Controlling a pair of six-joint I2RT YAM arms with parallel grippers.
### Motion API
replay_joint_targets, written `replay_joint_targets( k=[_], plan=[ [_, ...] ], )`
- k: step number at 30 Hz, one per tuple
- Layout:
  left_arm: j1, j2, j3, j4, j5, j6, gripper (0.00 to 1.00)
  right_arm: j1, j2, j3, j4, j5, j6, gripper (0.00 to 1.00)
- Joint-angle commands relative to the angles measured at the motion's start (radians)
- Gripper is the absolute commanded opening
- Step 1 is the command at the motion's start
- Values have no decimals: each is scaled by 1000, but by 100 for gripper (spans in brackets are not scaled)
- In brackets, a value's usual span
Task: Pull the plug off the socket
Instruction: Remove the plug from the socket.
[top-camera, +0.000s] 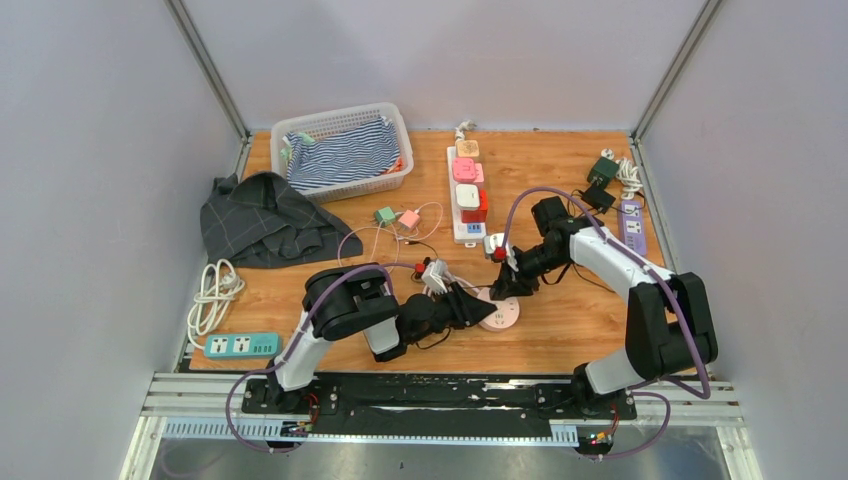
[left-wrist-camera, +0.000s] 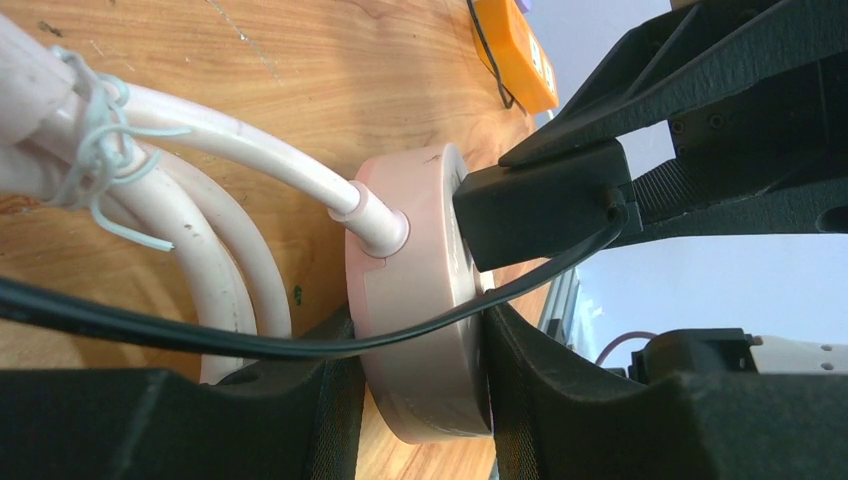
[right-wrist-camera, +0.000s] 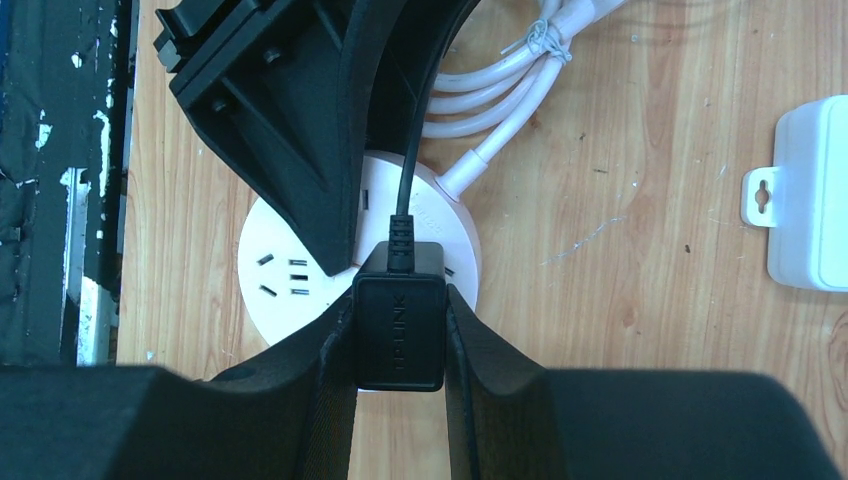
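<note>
The round socket (left-wrist-camera: 420, 390) is showing smooth, matt, pale pinkish plastic. The black plug (right-wrist-camera: 400, 335) is looking like satin plastic with moulded lettering, and the right gripper (right-wrist-camera: 398, 300) is showing matt black plastic with a faintly grained finish. The white cable (left-wrist-camera: 230, 140) is gleaming like glossy, rubbery plastic, and the table (right-wrist-camera: 620, 200) is showing bare wood, grained and lightly scratched.

Right fingers (right-wrist-camera: 480, 365) pinch the black plug (right-wrist-camera: 400, 325) atop the round socket (right-wrist-camera: 285, 250).
</note>
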Motion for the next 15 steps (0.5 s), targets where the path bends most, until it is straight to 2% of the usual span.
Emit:
replay_joint_targets(
  k=[1,4,15],
  plan=[
    [-21,-5,53,71,93,147,20,5,-1,10,-17,-72,-12,0],
    [-21,-1,55,65,93,153,16,5,-6,12,-19,-72,-15,0],
    [-24,18,70,65,76,84,14,22,-12,-6,-38,-55,-82,0]
  ],
)
